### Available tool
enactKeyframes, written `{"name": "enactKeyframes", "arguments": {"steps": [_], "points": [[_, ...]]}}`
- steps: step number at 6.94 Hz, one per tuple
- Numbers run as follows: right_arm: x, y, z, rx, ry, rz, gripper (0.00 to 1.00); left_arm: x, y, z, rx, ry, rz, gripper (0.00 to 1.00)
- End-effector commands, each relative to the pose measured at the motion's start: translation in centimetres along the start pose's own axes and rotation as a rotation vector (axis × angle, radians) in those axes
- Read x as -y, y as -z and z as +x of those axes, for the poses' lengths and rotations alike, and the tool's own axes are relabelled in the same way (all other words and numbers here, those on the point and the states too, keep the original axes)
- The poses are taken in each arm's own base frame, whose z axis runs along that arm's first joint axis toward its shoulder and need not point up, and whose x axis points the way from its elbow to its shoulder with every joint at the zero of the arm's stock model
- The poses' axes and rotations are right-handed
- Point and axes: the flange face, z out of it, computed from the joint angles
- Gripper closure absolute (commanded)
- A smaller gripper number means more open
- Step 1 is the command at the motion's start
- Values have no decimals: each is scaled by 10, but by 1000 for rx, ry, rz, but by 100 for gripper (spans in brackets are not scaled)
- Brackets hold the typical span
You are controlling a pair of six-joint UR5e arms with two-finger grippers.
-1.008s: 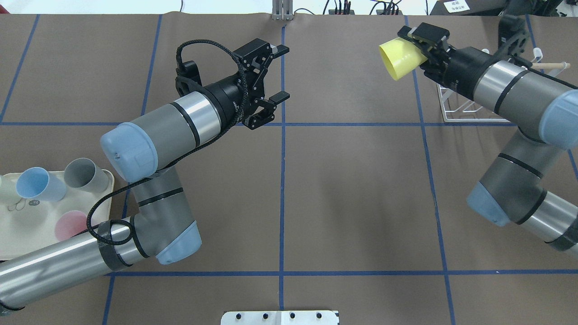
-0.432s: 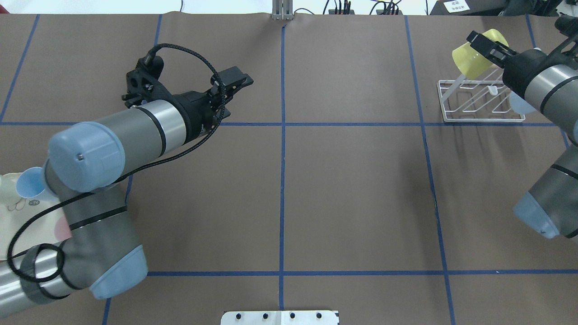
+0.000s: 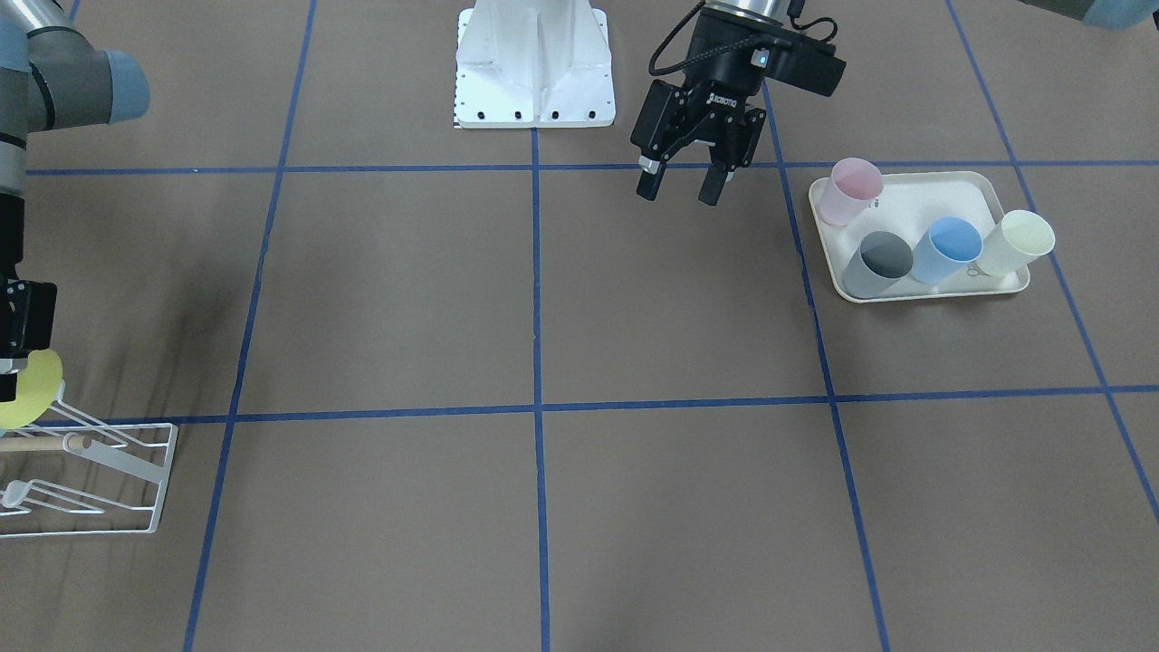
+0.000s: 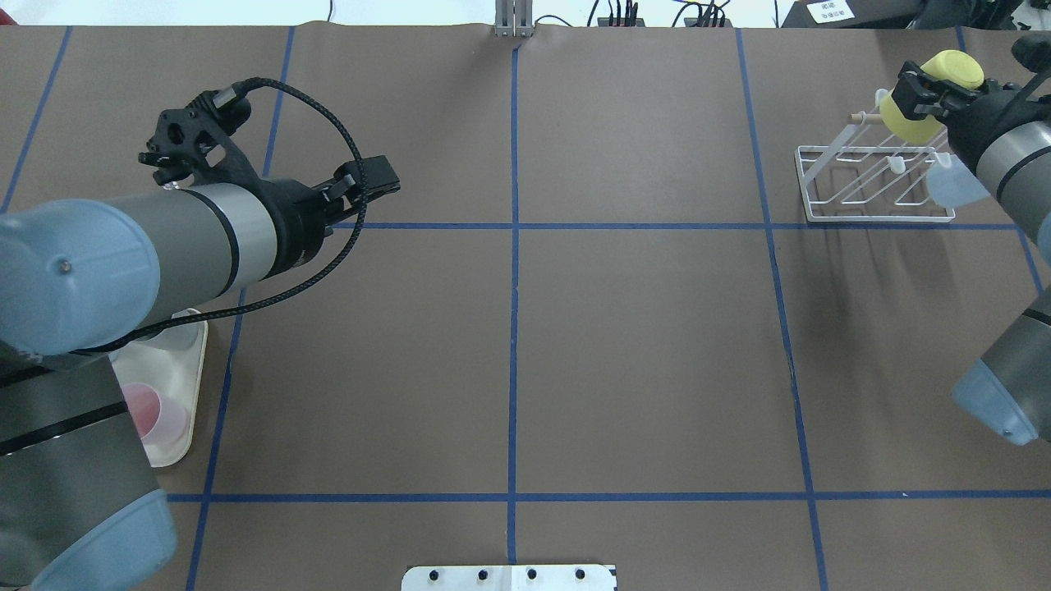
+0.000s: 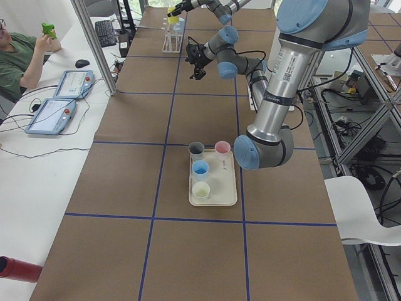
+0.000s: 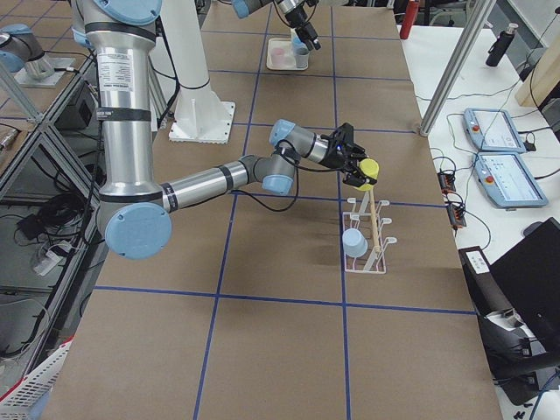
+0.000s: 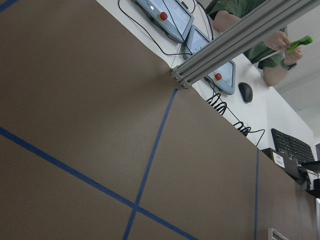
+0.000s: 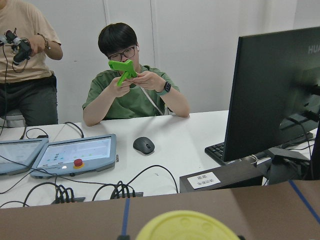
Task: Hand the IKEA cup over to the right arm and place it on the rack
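**Yellow cup swung right, over the rack**

Since a moment ago the right gripper [image 4: 918, 89] has moved farther right. It stays clamped on the yellow cup [image 4: 936, 74], now at the wooden rod [image 4: 864, 117] of the rack [image 4: 870, 215], perhaps touching it. The left gripper [image 3: 677, 192], drawn back left, hangs spread and empty. The cup hides the right fingertips.

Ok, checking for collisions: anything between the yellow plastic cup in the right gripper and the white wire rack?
Nothing visible. The yellow plastic cup hangs over the white wire rack's far end; a pale blue cup occupies a prong nearer the robot.
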Motion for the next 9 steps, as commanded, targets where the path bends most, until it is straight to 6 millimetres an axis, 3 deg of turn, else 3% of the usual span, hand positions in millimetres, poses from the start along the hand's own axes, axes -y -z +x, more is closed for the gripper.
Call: {"name": "enactKeyframes", "arguments": {"steps": [1,3,5,9], "points": [[-7,2,22,-65,64,31,100,14,13,-17,156,-114,13,0],[-24,-9,34,-94,88,5,100,13,12,-16,156,-112,4,0],[-36,-12,32,-92,99,-15,100,12,11,-16,158,-112,4,0],[-43,-14,36,-99,108,-30,100,11,11,-14,155,-111,1,0]]}}
